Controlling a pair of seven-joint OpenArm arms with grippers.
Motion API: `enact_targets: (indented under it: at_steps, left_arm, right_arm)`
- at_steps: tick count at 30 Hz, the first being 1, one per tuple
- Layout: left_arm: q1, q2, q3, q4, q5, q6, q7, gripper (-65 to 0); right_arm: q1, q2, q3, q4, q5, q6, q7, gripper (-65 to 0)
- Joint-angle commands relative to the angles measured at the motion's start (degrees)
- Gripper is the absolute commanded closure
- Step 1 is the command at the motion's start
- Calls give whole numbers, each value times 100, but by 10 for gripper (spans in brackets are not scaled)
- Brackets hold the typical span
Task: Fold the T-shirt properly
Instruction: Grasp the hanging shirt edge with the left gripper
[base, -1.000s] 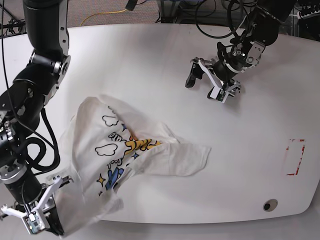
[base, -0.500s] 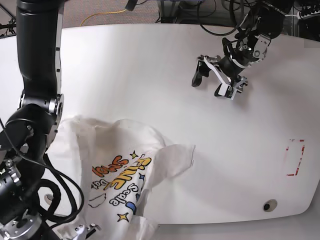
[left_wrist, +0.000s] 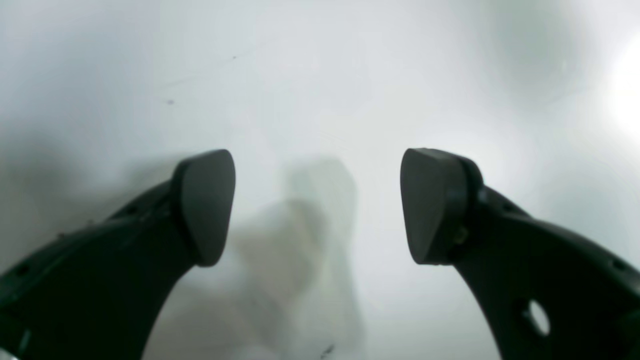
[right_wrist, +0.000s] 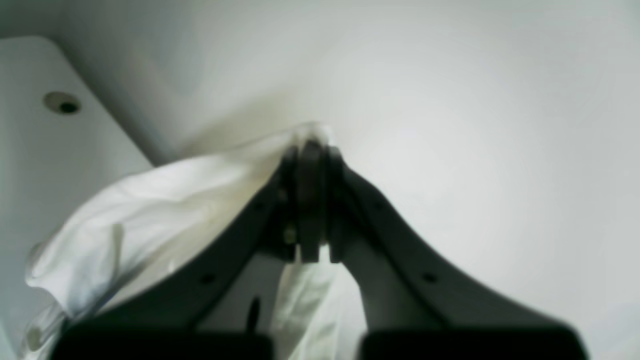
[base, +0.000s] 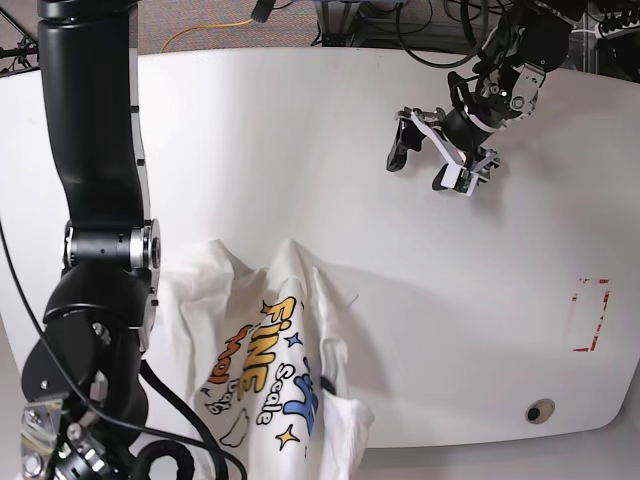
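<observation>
T-shirt (base: 270, 375): white, crumpled, printed side up, hanging from right claw above near left of tabletop (base: 300, 130)
Print: blue, yellow and orange letters with small stars
Right claw (right_wrist: 311, 150): pressed together, pinching a fold of T-shirt cloth, seen from wrist view
Left claw (base: 430, 160): spread wide, gripping nothing, above bare tabletop at far right, well apart from T-shirt
</observation>
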Motion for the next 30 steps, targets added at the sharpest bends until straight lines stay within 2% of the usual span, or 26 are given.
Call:
enact_targets:
  at_steps: [1, 6, 13, 17, 23, 30]
  left_arm:
    - [-48, -45, -41, 109, -46, -19, -143, -476]
    - [-48, -37, -41, 118, -37, -19, -143, -476]
    - [-66, 25, -23, 549, -37, 25, -143, -479]
    - [-452, 306, 126, 531, -28, 174, -108, -485]
    - [-1279, 491, 1040, -321, -28, 253, -143, -485]
    - [-2351, 1194, 1260, -1790, -19, 411, -205, -485]
  right_arm:
    - [264, -212, 52, -406, -19, -63, 129, 0]
    - [264, -432, 52, -1057, -27, -63, 314, 0]
    - [264, -414, 52, -1074, -27, -63, 367, 0]
    - [264, -414, 52, -1022, -36, -63, 367, 0]
    - [264, -309, 52, -775, -230, -46, 375, 0]
    - [264, -335, 52, -98, -502, -19, 375, 0]
